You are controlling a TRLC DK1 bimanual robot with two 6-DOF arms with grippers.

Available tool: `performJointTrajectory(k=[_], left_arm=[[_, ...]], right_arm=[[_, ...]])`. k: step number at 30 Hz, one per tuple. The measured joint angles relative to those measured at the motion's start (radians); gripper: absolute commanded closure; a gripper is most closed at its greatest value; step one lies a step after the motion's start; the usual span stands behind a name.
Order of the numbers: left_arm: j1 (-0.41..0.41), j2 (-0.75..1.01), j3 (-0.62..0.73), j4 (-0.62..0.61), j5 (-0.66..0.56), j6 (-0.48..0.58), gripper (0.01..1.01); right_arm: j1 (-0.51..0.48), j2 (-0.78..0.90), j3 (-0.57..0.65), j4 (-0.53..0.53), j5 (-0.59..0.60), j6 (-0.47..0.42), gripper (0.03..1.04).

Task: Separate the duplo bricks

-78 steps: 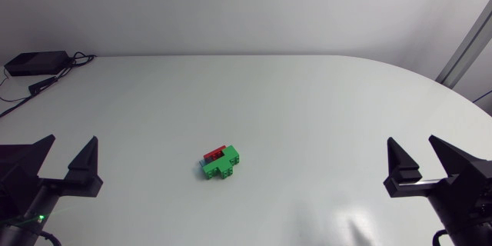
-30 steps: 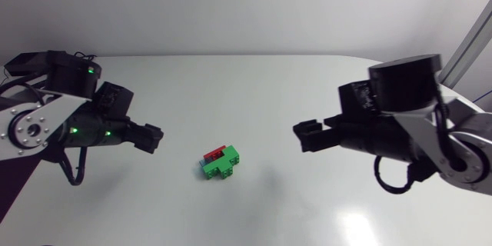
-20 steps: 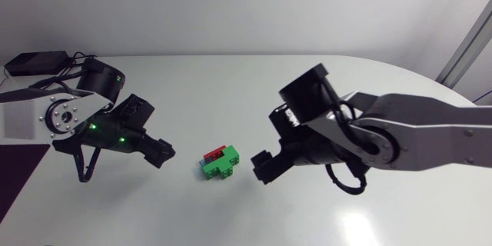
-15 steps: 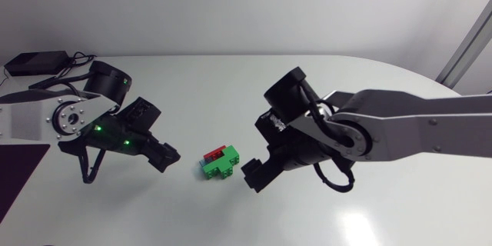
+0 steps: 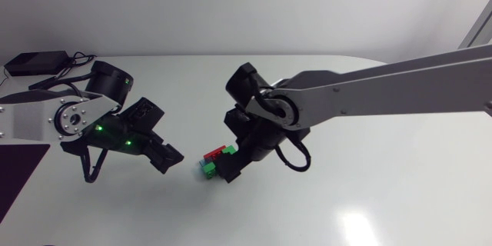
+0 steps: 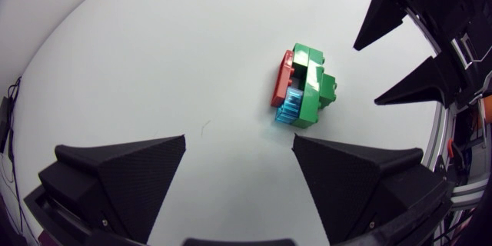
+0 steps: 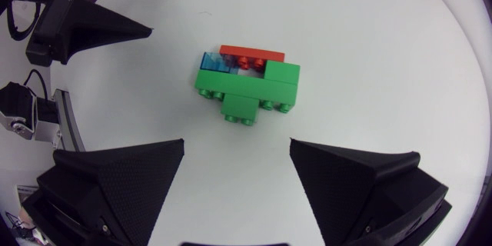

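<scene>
The duplo cluster lies mid-table: green bricks with a red brick and a translucent blue brick stuck to one side. My left gripper hangs open just left of it, apart from it. My right gripper stands open over the cluster's right side and hides part of it in the head view. In the left wrist view the cluster lies ahead of my open left gripper, with the right gripper beyond. In the right wrist view the cluster sits just ahead of the open right gripper.
A black box with cables sits at the back left corner of the white table. My left gripper's fingers show beyond the cluster in the right wrist view.
Both arms have swung in from the table's sides to the cluster. The right gripper moved left and down onto its right side; the left gripper crept closer and opened slightly wider.
</scene>
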Motion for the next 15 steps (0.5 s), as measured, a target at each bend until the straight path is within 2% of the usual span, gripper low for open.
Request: performJointTrajectory(k=[15], left_arm=[[-0.004,0.039,0.002,-0.003,0.019,0.011,0.052]], right_arm=[[0.013,0.201,0.217,-0.211,-0.037,0.043,0.10]])
